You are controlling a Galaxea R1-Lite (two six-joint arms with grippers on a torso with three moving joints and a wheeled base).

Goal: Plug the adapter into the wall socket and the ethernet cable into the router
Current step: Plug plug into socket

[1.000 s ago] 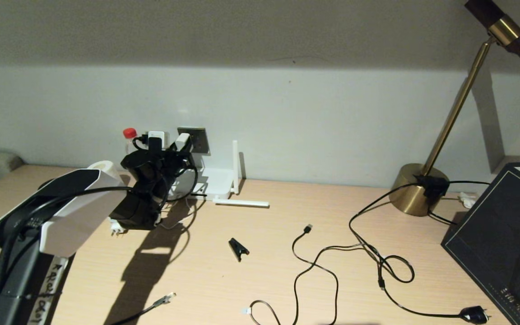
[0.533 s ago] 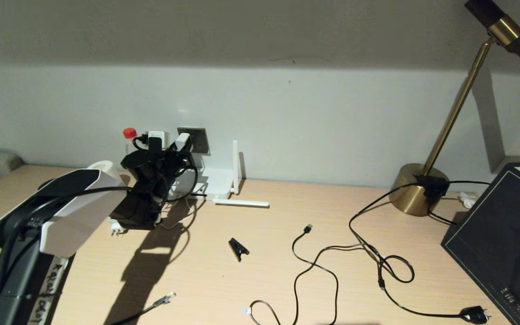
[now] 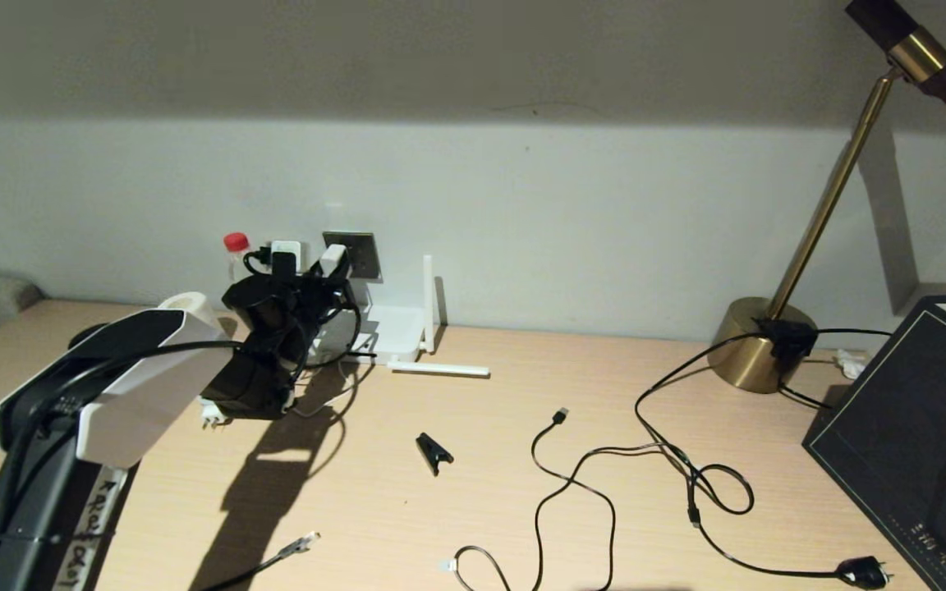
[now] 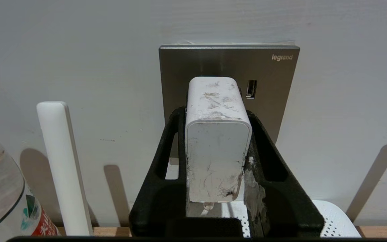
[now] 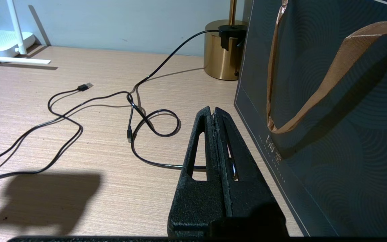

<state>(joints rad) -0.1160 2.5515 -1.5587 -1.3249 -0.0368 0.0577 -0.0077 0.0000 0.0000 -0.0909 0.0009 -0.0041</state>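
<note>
My left gripper (image 4: 215,114) is shut on the adapter (image 4: 218,141), a scuffed white block with a thin cord under it. The adapter's far end is up against the grey wall socket (image 4: 274,84); its prongs are hidden. In the head view the left gripper (image 3: 332,264) is at the wall socket (image 3: 362,254), above the white router (image 3: 395,328). One router antenna (image 3: 429,300) stands upright and another lies flat on the desk. The ethernet cable (image 3: 299,543) lies loose at the desk's front edge, clear connector showing. The right gripper (image 5: 214,112) is shut and empty, low beside a dark bag.
A red-capped bottle (image 3: 235,246) stands left of the socket, with a round white travel plug (image 3: 210,413) under my left arm. A black clip (image 3: 433,451), a USB cable (image 3: 559,417) and a power-plug cable (image 3: 863,570) lie mid-desk. A brass lamp base (image 3: 756,345) and a dark bag (image 3: 908,410) stand on the right.
The left arm has shifted only very slightly while holding the adapter at the socket. Nothing else has moved.
</note>
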